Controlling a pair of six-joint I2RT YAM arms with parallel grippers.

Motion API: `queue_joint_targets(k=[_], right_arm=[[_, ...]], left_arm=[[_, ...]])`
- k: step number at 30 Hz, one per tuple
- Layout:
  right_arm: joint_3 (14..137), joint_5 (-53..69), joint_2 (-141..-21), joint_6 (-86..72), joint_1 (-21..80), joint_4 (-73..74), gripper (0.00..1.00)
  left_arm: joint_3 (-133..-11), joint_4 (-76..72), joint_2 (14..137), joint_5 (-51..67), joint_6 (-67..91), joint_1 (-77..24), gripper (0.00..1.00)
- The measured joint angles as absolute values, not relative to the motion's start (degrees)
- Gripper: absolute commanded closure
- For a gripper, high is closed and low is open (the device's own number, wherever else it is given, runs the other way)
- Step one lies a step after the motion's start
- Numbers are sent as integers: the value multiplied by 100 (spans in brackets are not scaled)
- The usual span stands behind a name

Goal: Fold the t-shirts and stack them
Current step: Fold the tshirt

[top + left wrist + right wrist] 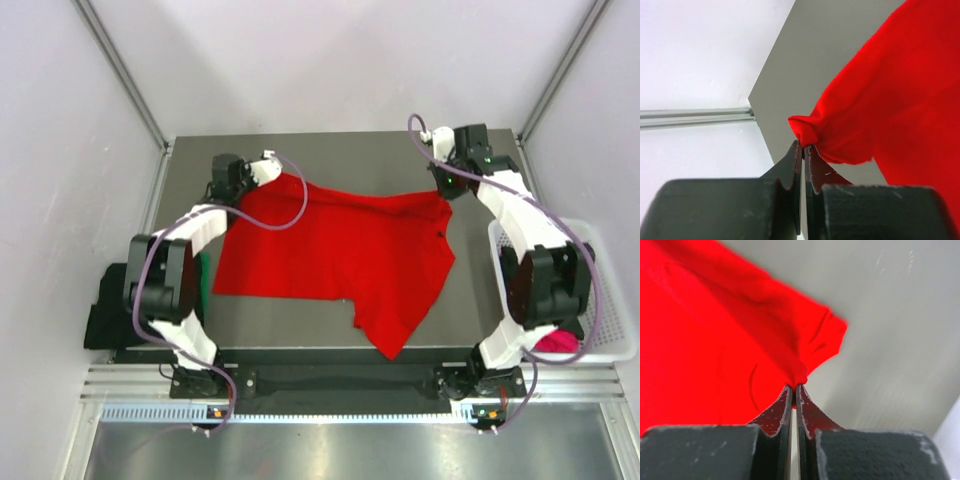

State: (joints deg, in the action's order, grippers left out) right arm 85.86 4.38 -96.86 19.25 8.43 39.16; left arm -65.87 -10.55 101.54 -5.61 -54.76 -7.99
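A bright red t-shirt [340, 250] lies spread across the dark table [330, 150], one lower corner hanging toward the front edge. My left gripper [274, 176] is shut on the shirt's far left corner. In the left wrist view the gripper [803, 145] pinches a bunched fold of the red cloth [890, 90]. My right gripper [443, 191] is shut on the far right corner. In the right wrist view the gripper [794, 385] nips a puckered tip of the shirt [715, 340]. The cloth between the two grips runs along the table's far side.
A white mesh basket [605, 300] stands off the table's right side with a magenta-pink shirt [560, 342] in it. A black shirt [105, 310] and a strip of green cloth [203, 275] lie by the left arm. Grey walls close in on both sides.
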Motion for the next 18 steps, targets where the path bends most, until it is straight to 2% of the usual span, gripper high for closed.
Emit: queue_joint_targets(k=[6,18], right_arm=[[7747,626,-8842,1922,845,4051,100],[6893,1146,-8355,1769,998,4169,100]], left_arm=[[-5730,-1166,9351,-244,-5769,-797,100],[-5284,-1092,9312,40,-6274,-735,100]])
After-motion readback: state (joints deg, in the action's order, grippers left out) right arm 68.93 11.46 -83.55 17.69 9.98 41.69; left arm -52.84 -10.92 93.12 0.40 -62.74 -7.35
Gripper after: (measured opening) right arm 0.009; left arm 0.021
